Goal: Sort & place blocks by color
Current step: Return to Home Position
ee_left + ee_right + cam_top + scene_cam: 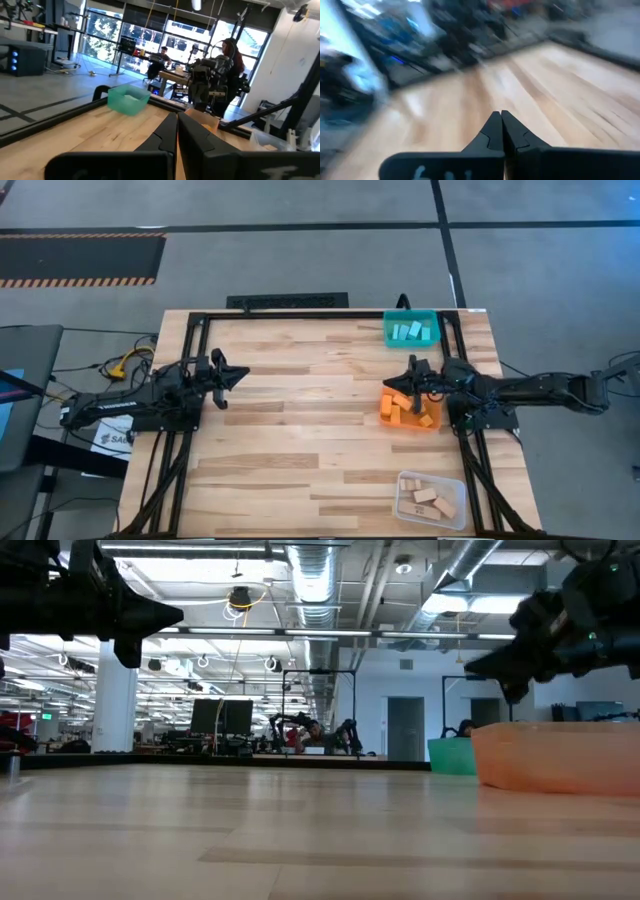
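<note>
Left pincer (pixel 240 377) pressed shut on nothing, up in the air near the left edge of the tabletop (pixel 300 430), with lots of bare wood across the middle and near side for moving. Right pincer (pixel 406 378) pressed shut on nothing too, up over the far edge of the orange bin (pixel 384 416) by the right edge. All blocks inside bins down the right side: orange blocks (pixel 402 404) in the orange bin, blue blocks (pixel 408 331) in the teal bin (pixel 387 320) at the far right corner, tan blocks (pixel 432 500) in the clear bin (pixel 402 478) at the near right corner.
</note>
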